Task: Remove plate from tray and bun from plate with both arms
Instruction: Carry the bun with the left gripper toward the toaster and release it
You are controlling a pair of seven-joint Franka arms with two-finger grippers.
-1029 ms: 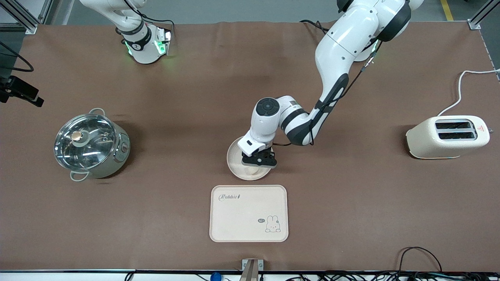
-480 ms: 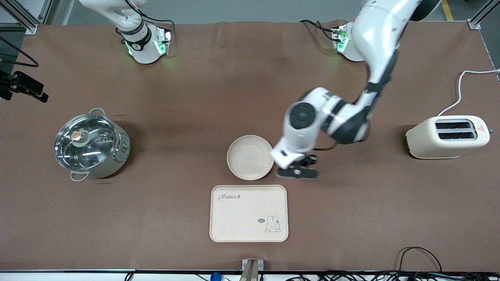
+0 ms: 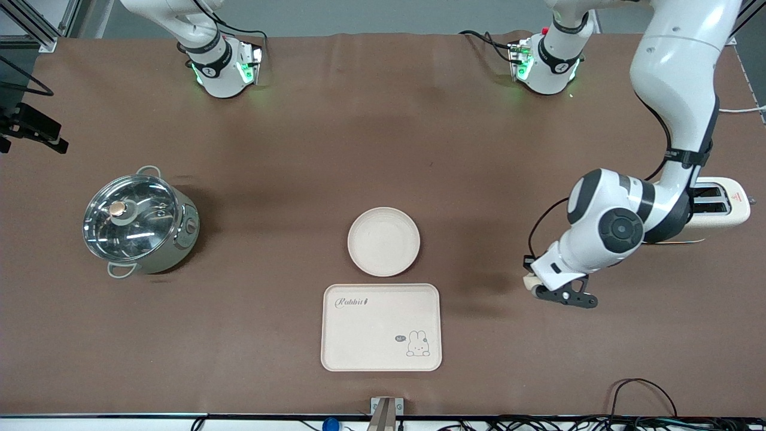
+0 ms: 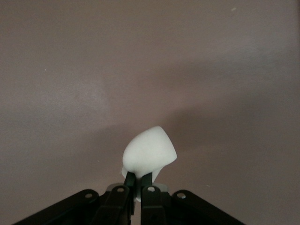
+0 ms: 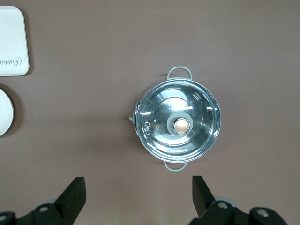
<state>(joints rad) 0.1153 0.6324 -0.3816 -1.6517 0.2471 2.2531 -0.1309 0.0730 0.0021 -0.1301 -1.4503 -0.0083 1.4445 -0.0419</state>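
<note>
The plate [image 3: 383, 241] lies empty at mid-table, just farther from the front camera than the tray. Its rim also shows in the right wrist view [image 5: 4, 110]. My left gripper [image 3: 547, 290] is up over bare cloth between the plate and the toaster. In the left wrist view the left gripper [image 4: 139, 180] is shut on the pale bun [image 4: 150, 152], which sticks out past the fingertips. My right gripper [image 5: 138, 197] is open and empty, high over the cloth beside the pot. It shows at the left edge of the front view.
The rectangular cream tray [image 3: 381, 327] with a rabbit drawing lies near the front edge and shows in the right wrist view [image 5: 11, 42]. A lidded steel pot [image 3: 139, 222] stands toward the right arm's end. A cream toaster [image 3: 727, 203] stands toward the left arm's end, partly hidden by the left arm.
My left gripper lifted off the plate with the bun and swung toward the toaster end of the table. The plate is now bare and stayed in place.
</note>
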